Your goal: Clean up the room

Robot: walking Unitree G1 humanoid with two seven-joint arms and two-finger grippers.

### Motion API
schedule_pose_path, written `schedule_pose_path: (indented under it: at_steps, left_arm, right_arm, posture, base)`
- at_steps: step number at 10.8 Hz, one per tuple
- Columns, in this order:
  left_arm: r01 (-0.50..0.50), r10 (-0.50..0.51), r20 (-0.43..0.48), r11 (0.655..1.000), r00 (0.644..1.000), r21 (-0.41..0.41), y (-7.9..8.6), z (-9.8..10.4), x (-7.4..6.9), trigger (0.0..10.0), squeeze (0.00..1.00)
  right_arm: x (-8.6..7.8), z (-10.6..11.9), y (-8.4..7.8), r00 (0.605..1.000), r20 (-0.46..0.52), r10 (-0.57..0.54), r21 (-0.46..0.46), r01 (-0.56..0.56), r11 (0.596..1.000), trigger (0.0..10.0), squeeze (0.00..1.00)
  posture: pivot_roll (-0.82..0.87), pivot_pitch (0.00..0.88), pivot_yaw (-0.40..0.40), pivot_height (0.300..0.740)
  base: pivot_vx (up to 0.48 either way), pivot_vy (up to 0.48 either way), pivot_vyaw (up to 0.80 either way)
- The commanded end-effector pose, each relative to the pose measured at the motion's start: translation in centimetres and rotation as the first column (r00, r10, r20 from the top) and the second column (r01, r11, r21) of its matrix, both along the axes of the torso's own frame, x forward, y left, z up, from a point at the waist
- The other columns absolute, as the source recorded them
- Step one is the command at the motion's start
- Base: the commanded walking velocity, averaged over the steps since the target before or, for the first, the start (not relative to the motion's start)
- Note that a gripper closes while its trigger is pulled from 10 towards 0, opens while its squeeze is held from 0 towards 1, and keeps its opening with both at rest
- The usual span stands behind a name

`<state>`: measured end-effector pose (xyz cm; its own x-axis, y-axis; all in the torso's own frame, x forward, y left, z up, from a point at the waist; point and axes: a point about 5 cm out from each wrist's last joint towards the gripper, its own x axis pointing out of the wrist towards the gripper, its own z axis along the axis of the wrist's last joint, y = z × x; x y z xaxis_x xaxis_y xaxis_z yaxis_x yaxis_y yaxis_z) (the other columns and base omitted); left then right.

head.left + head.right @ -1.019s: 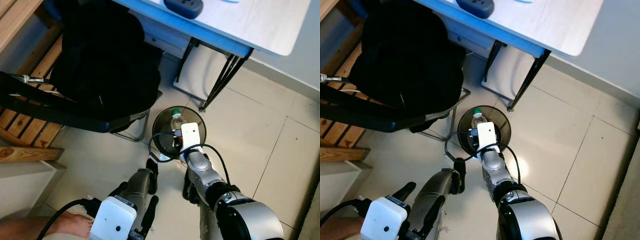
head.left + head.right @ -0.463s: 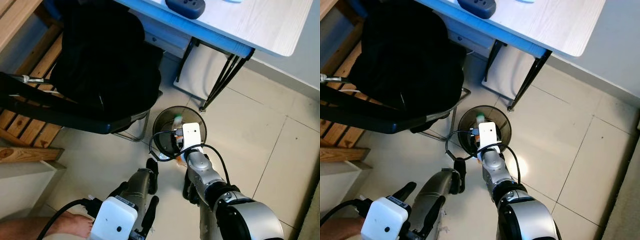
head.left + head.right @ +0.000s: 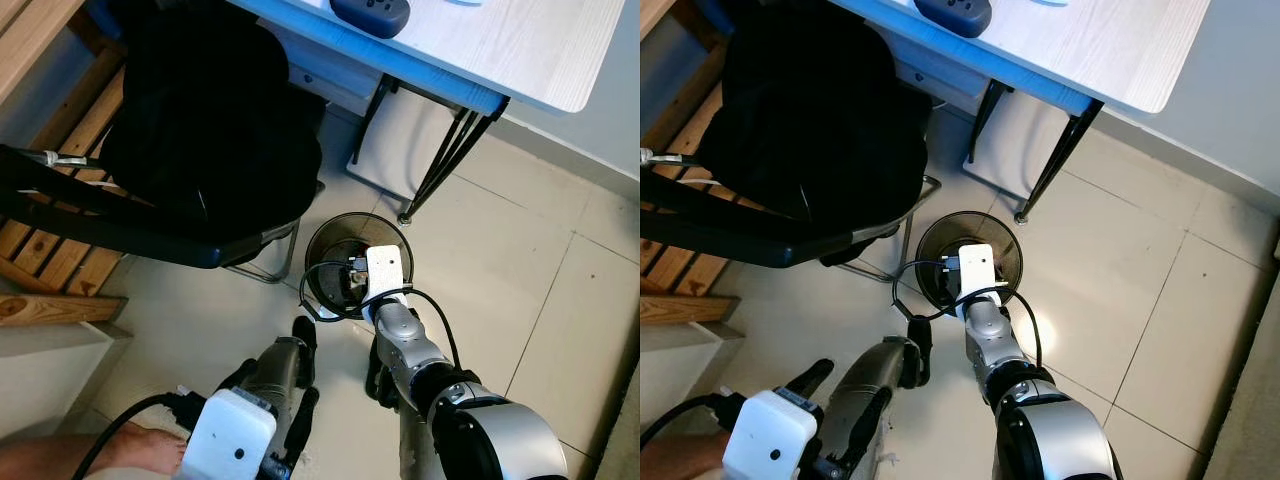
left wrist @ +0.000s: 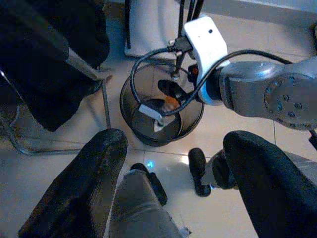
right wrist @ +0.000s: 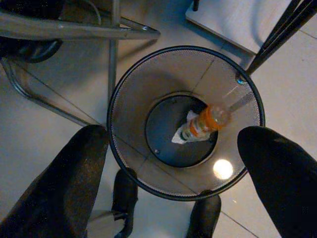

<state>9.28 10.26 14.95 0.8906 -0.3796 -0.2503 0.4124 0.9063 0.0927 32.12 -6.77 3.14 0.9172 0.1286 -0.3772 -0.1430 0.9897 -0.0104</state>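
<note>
A black mesh waste bin (image 3: 322,243) stands on the tiled floor beside the chair and below the desk's edge. Inside it a plastic bottle (image 5: 205,121) with orange contents lies tilted against the wall, a white scrap by its base. My right gripper (image 5: 173,144) hangs directly over the bin, open, with nothing between its fingers; the white wrist camera (image 3: 384,270) covers it from above. My left gripper (image 4: 173,144) is high over the floor just short of the bin, open and empty, its fingers (image 3: 303,336) pointing toward the bin.
A black chair (image 3: 150,235) draped with a dark garment (image 3: 205,120) stands left of the bin, its metal leg frame (image 5: 113,64) touching close. The white desk (image 3: 500,40) and its black legs (image 3: 445,155) are beyond. A wooden bench (image 3: 50,255) and a person's foot (image 3: 140,450) lie left.
One second ago the bottle stood at the right gripper above the bin's rim. It has dropped out of the gripper and now lies inside the bin. The arms barely moved.
</note>
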Motion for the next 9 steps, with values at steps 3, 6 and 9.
schedule_pose_path:
  at_steps: [3,6,9]
  left_arm:
    - [-0.007,0.008,-0.020,0.999,1.000,0.048,0.3,-2.0,1.7,10.0,0.00]
    - [-0.017,0.012,0.063,0.996,0.998,0.084,1.4,-4.2,7.9,10.0,0.00]
    - [-0.036,0.021,0.120,0.992,0.992,0.123,2.5,-5.2,11.4,10.0,0.00]
  right_arm:
    - [-0.1,0.0,-0.1,1.000,0.014,-0.008,0.025,0.008,1.000,10.0,0.00]
    - [2.0,3.7,-6.4,0.952,0.293,-0.086,0.042,0.077,0.996,10.0,0.00]
    - [0.2,4.3,-9.9,0.900,0.403,-0.162,0.076,0.144,0.987,10.0,0.00]
  posture:
    - [0.31,0.456,0.014,0.736]
    - [0.17,0.188,-0.007,0.736]
    - [0.10,0.000,-0.002,0.736]
  base:
    - [0.000,0.000,0.00]
    - [0.000,0.000,0.00]
    - [0.000,0.000,0.00]
